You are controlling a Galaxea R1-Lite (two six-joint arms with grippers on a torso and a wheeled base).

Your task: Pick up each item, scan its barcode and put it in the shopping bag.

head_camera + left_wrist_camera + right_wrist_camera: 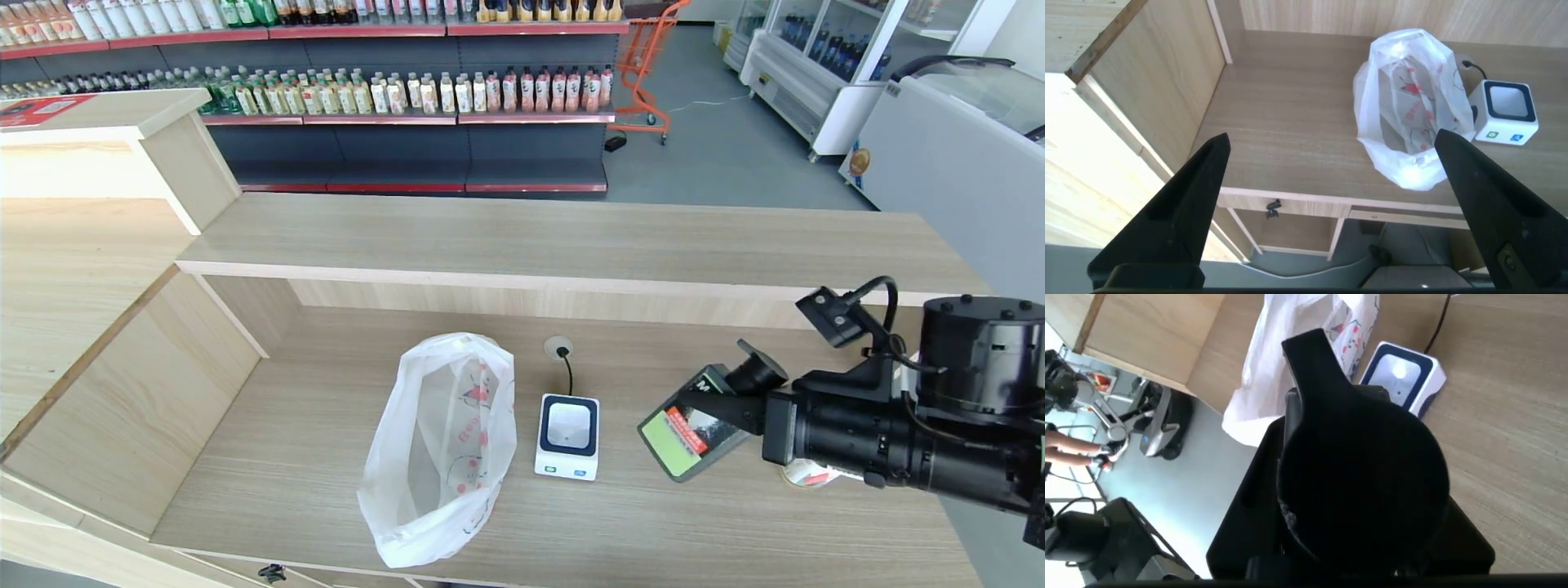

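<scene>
Evidently for scanning, the right fingers (755,373) clamp a flat green-and-black packet (684,434) tilted beside the white box scanner (567,437); left fingers (1192,214) gape wide.

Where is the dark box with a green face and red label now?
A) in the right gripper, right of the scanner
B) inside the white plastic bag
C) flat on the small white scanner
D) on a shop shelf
A: the right gripper grips the dark box with a green face and red label, right of the small white scanner.
</scene>
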